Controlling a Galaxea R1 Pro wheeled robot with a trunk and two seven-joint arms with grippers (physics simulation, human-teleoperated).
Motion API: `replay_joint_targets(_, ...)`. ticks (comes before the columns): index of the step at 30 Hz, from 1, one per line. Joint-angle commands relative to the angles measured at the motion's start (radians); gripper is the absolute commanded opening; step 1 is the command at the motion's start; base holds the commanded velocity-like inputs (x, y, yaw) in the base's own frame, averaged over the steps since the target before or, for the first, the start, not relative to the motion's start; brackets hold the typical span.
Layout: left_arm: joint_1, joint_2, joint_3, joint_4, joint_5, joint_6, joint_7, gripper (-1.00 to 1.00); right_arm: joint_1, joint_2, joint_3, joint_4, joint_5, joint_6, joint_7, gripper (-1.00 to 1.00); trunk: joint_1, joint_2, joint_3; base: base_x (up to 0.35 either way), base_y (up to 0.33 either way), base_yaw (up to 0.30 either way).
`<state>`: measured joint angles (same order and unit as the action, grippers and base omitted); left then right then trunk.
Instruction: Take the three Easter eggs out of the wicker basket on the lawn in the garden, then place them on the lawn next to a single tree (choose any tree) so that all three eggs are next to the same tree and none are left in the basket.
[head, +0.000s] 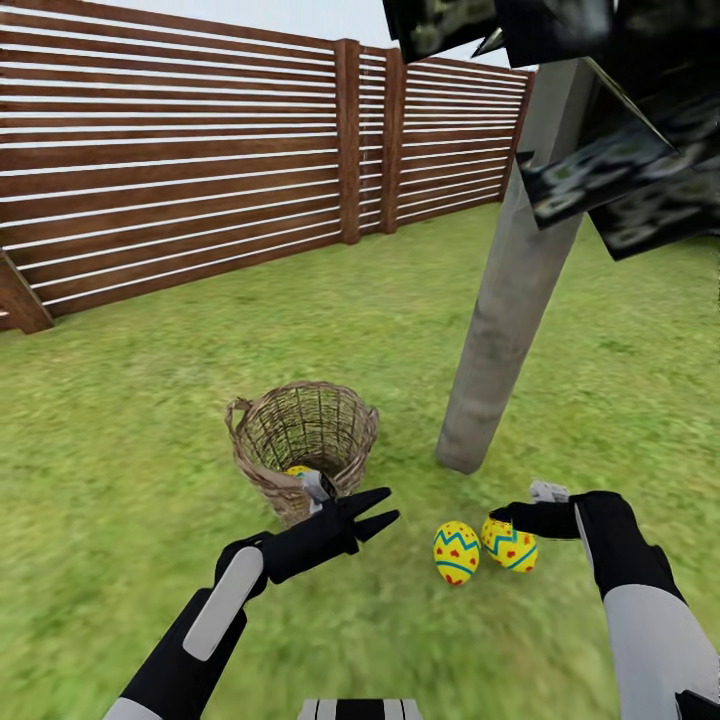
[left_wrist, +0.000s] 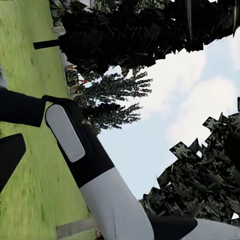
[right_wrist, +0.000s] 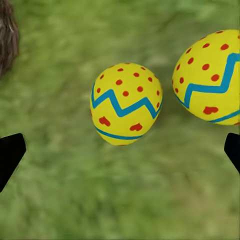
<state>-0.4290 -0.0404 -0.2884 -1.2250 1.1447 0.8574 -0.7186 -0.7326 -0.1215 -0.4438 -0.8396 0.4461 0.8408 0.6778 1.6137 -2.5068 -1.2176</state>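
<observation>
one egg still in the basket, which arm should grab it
Left. Its gripper hovers open right by the wicker basket, where the last egg sits. The right gripper is farther off, open beside the two eggs lying on the lawn near the tree.

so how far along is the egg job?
Two eggs already lie on the lawn near the tree trunk. The right hand is open just beside the second one, holding nothing. The third egg is in the wicker basket; the open left hand hovers by its rim. Left: grab it and set it by the same tree.
</observation>
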Motion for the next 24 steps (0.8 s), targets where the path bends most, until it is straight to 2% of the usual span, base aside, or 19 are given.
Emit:
replay_joint_targets(1, -0.001, 0.003, 0.003, -0.001, 0.003, 0.007, -0.001, 1.0, -0.001, 0.001, -0.003, -0.003, 0.011, 0.002, 0.014, 1.0, -0.001, 0.0, 0.003, 0.0, 0.0, 0.061)
replay_joint_targets(4, -0.001, 0.01, 0.025, -0.002, 0.004, 0.011, -0.002, 1.0, -0.001, 0.002, -0.002, -0.004, 0.011, 0.007, 0.017, 1.0, -0.002, 0.001, 0.015, 0.0, 0.0, 0.239)
replay_joint_targets(7, -0.001, 0.015, 0.075, -0.01, 0.006, 0.013, -0.004, 1.0, -0.001, 0.015, 0.0, -0.031, 0.011, 0.037, 0.013, 1.0, -0.003, 0.001, 0.025, 0.0, 0.0, 0.289)
replay_joint_targets(8, -0.001, 0.016, 0.086, -0.011, 0.006, 0.014, -0.004, 1.0, -0.001, 0.032, 0.0, -0.06, 0.011, 0.046, 0.011, 1.0, -0.004, 0.002, 0.028, 0.0, 0.0, 0.29)
replay_joint_targets(10, -0.001, 0.016, 0.097, -0.013, 0.005, 0.014, -0.004, 1.0, -0.002, 0.085, 0.0, -0.176, 0.011, 0.055, 0.006, 1.0, -0.005, 0.002, 0.035, 0.0, 0.0, 0.291)
replay_joint_targets(13, -0.001, 0.05, 0.107, -0.013, 0.005, 0.014, -0.005, 1.0, -0.002, 0.168, 0.001, -0.282, 0.011, 0.056, 0.002, 1.0, -0.006, 0.003, 0.045, 0.0, 0.0, 0.291)
replay_joint_targets(14, -0.001, 0.057, 0.124, -0.013, 0.006, 0.014, -0.005, 1.0, -0.002, 0.204, 0.002, -0.321, 0.012, 0.056, -0.003, 1.0, -0.006, 0.003, 0.048, 0.0, 0.0, 0.291)
replay_joint_targets(15, -0.001, 0.06, 0.14, -0.013, 0.005, 0.014, -0.005, 1.0, -0.002, 0.223, 0.002, -0.358, 0.011, 0.057, -0.009, 1.0, -0.007, 0.003, 0.052, 0.0, 0.0, 0.291)
replay_joint_targets(18, -0.001, 0.063, 0.152, -0.011, 0.004, 0.012, -0.005, 1.0, -0.002, 0.234, 0.002, -0.416, 0.014, 0.055, -0.026, 1.0, -0.008, 0.004, 0.062, 0.0, 0.0, 0.291)
replay_joint_targets(21, -0.001, 0.066, 0.169, -0.007, 0.002, 0.008, -0.005, 1.0, -0.002, 0.236, 0.005, -0.416, 0.013, 0.045, -0.091, 1.0, -0.009, 0.004, 0.07, 0.0, 0.0, 0.291)
replay_joint_targets(24, -0.001, 0.065, 0.187, -0.004, 0.003, -0.001, -0.01, 1.0, -0.002, 0.236, 0.005, -0.418, 0.013, 0.042, -0.11, 1.0, -0.009, 0.004, 0.07, 0.0, 0.0, 0.291)
